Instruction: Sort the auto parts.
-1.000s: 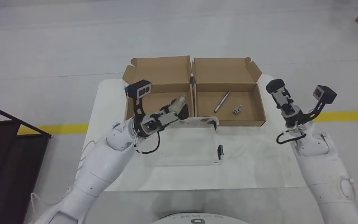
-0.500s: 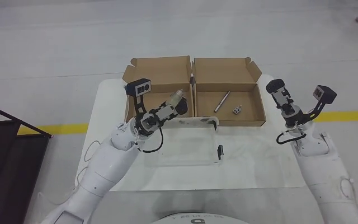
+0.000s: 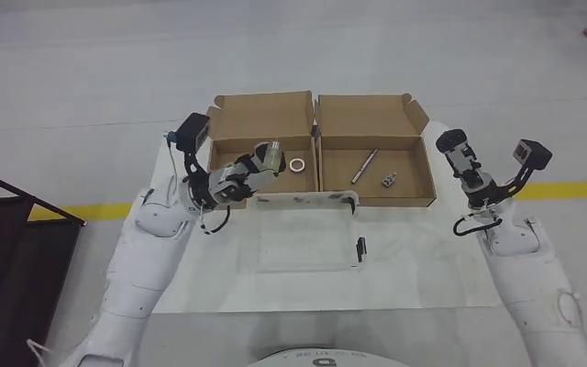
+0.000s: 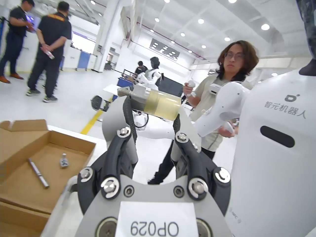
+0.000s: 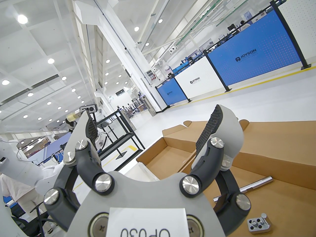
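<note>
My left gripper [image 3: 255,169] is shut on a metal cylinder with a threaded end and a yellowish sleeve [image 3: 267,155], and holds it above the floor of the left cardboard box [image 3: 261,115]. In the left wrist view the cylinder [image 4: 158,103] lies crosswise between the fingertips of that gripper [image 4: 152,110]. A white ring [image 3: 298,166] lies in the same box. The right box [image 3: 367,119] holds a metal rod [image 3: 363,166] and a small grey block [image 3: 389,180]. My right gripper [image 3: 456,151] stands open and empty beside that box's right side, its own view showing the gripper [image 5: 153,117], rod [image 5: 246,188] and block [image 5: 258,223].
A clear plastic tray [image 3: 307,266] sits on the white table [image 3: 183,183] in front of the boxes. A small black part [image 3: 360,248] lies near its right edge. The box flaps stand up at the back.
My left arm has swung left and back with the cylinder, a little way over the left box. The white ring has come into sight. The right arm is unmoved.
</note>
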`<state>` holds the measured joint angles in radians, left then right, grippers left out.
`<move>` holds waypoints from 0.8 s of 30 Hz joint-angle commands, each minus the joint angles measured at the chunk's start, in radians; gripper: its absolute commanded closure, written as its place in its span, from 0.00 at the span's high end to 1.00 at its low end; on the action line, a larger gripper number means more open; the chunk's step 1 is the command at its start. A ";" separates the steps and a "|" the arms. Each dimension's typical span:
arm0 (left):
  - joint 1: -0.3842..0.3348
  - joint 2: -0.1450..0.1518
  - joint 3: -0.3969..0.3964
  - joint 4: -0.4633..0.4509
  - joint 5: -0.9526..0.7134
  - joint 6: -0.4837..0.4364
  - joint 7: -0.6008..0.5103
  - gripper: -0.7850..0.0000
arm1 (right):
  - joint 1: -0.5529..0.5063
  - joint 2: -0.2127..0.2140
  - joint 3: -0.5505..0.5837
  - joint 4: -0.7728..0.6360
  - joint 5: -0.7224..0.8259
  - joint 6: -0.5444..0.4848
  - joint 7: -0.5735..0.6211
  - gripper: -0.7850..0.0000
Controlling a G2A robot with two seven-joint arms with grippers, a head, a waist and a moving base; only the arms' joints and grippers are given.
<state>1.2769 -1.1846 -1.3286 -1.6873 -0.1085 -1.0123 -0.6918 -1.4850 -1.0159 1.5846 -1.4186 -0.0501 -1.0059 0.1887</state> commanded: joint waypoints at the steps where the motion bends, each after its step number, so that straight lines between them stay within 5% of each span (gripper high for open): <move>1: 0.046 -0.005 -0.067 -0.047 0.142 0.000 0.106 0.00 | 0.000 0.000 0.000 0.000 0.000 0.000 0.000 1.00; 10: 0.202 -0.018 -0.238 -0.152 0.909 0.011 0.606 0.00 | 0.000 0.000 0.000 0.000 0.000 0.000 0.000 1.00; 15: 0.277 -0.036 -0.219 -0.196 1.184 0.138 0.859 0.00 | 0.000 0.000 0.000 0.000 0.000 0.000 0.000 1.00; 20: 0.296 -0.038 -0.192 -0.206 1.299 0.165 0.964 0.00 | 0.000 0.000 0.000 0.000 0.000 0.000 0.000 1.00; 24: 0.300 -0.036 -0.166 -0.202 1.293 0.177 0.896 0.00 | 0.000 0.000 0.000 0.000 0.000 0.000 0.000 1.00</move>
<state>1.5771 -1.2209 -1.5048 -1.8911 1.2014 -0.8395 0.2487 -1.4850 -1.0159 1.5846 -1.4186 -0.0501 -1.0059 0.1887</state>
